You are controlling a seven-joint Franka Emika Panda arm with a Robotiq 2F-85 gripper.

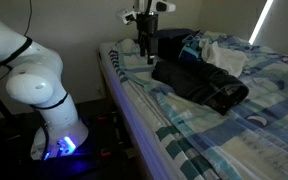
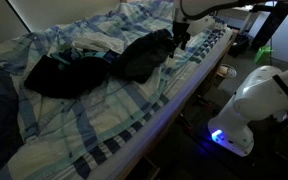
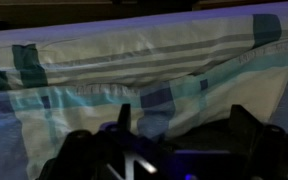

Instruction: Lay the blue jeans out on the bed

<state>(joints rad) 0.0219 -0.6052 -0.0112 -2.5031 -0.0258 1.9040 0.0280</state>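
Home bedroom, wide bed (image 1: pixel 179 135) with plaid cover, rumpled clothes (image 1: pixel 222 57) on top

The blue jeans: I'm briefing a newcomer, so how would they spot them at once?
Look at the bed with the plaid cover. On it lies a crumpled bundle, the blue jeans, in front of a white cloth and a small teal garment. Unlike those, it is the large, nearly black heap of thick fabric.
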